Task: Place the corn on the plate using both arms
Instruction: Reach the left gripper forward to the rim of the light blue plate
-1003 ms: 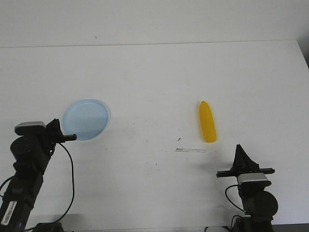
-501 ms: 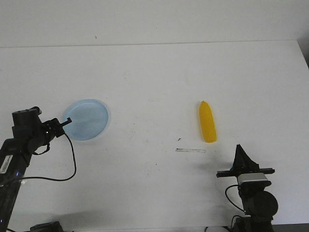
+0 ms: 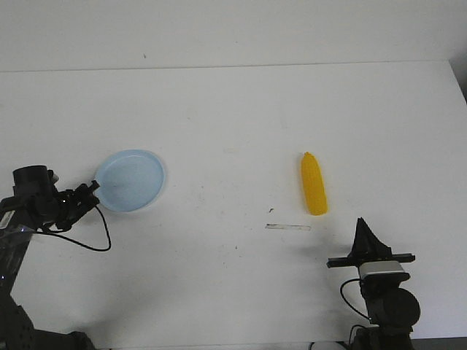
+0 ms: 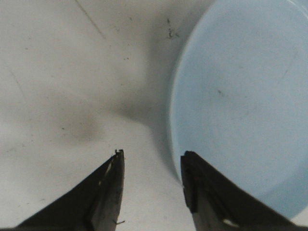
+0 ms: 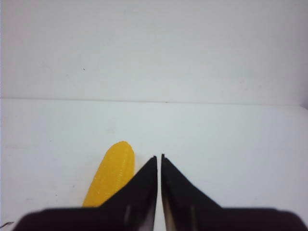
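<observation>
The light-blue plate point(image 3: 131, 180) lies on the left of the white table. The yellow corn point(image 3: 314, 184) lies right of centre, tapered tip pointing away. My left gripper point(image 3: 92, 190) is open and empty at the plate's left rim. In the left wrist view the left gripper point(image 4: 153, 156) has one finger over the bare table and the other over the edge of the plate point(image 4: 240, 96). My right gripper point(image 3: 362, 224) is shut and empty, near the front edge, apart from the corn. In the right wrist view the right gripper point(image 5: 159, 157) has the corn point(image 5: 113, 175) beside it.
A short clear strip point(image 3: 288, 227) lies on the table just in front of the corn. The table's far edge point(image 3: 233, 68) meets a white wall. A dark gap shows past the table's right edge point(image 3: 460, 80).
The left arm has swung down and to the left, bringing its open gripper low at the plate's left rim. The right arm, corn and plate have not moved.
</observation>
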Robot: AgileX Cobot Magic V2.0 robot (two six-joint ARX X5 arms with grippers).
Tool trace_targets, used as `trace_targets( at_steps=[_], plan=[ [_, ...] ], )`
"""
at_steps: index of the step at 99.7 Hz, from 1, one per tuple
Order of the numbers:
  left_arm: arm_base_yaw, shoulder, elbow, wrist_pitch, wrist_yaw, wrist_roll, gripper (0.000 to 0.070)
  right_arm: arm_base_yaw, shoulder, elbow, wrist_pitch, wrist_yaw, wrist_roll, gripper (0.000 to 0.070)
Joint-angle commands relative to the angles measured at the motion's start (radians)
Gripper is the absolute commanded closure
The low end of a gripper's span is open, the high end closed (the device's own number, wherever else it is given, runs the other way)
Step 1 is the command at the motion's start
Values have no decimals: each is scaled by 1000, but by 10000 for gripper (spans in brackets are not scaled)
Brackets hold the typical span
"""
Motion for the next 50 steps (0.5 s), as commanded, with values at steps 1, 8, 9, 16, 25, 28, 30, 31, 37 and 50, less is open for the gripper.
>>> trace_targets(
  at_steps=[1,8,9,16,25,28,30,31,37,50],
  plan=[
    [-4,27,21,7,29,-2,453,0,0,-1,11,-2,5,685],
    [-10,41,21,13,40,-2,453,0,0,-1,11,-2,5,685],
    [-10,43,21,15,40,-2,453,0,0,-1,11,-2,5,685],
    [-16,56,21,26,39,-2,453,0,0,-1,11,-2,5,685],
    [-25,62,21,47,39,-2,454,0,0,-1,11,-2,5,685],
    [-28,62,21,54,39,-2,454,0,0,-1,11,-2,5,685],
    [-29,62,21,58,39,-2,455,0,0,-1,11,-2,5,685],
    [-29,62,21,61,39,-2,455,0,0,-1,11,-2,6,685],
    [-30,62,21,76,39,-5,457,0,0,-1,11,-2,5,685],
    [-31,62,21,89,38,-43,461,0,0,-1,11,-2,5,685]
  ],
)
